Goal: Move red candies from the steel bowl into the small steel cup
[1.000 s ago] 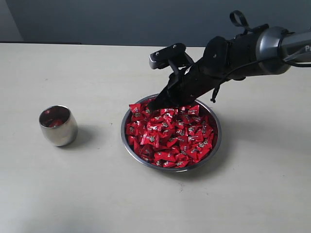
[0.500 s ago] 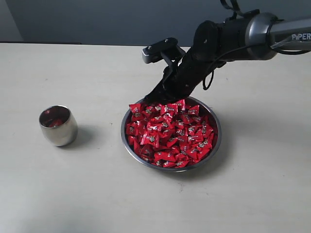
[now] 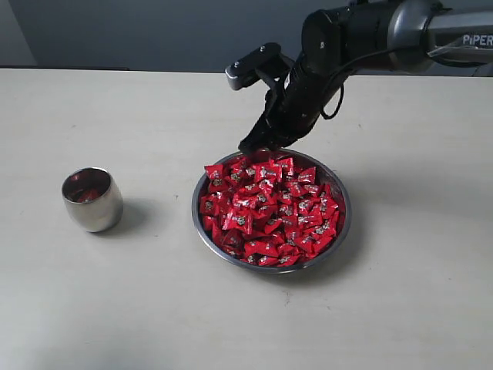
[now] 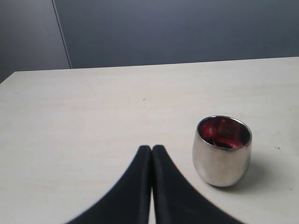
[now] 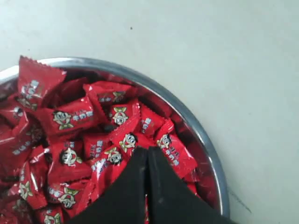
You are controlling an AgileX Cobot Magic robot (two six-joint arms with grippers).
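The steel bowl (image 3: 346, 210) sits mid-table, heaped with red candies (image 3: 269, 208). My right gripper (image 3: 251, 146) hangs just above the bowl's far rim, fingers pressed together; in the right wrist view the right gripper (image 5: 147, 150) is shut with no candy showing between the tips, over the candies (image 5: 74, 116) near the bowl's rim (image 5: 187, 114). The small steel cup (image 3: 92, 200) stands upright far to the left. In the left wrist view the left gripper (image 4: 151, 148) is shut and empty, beside the cup (image 4: 222, 151), whose inside shows red.
The pale tabletop (image 3: 139, 308) spreads around the bowl and the cup, with a dark wall behind. The right arm (image 3: 362, 38) reaches in from the upper right. The left arm does not show in the exterior view.
My right gripper has risen out of the candy heap and drawn back toward the bowl's far rim. The bowl, the cup and the left gripper have stayed put.
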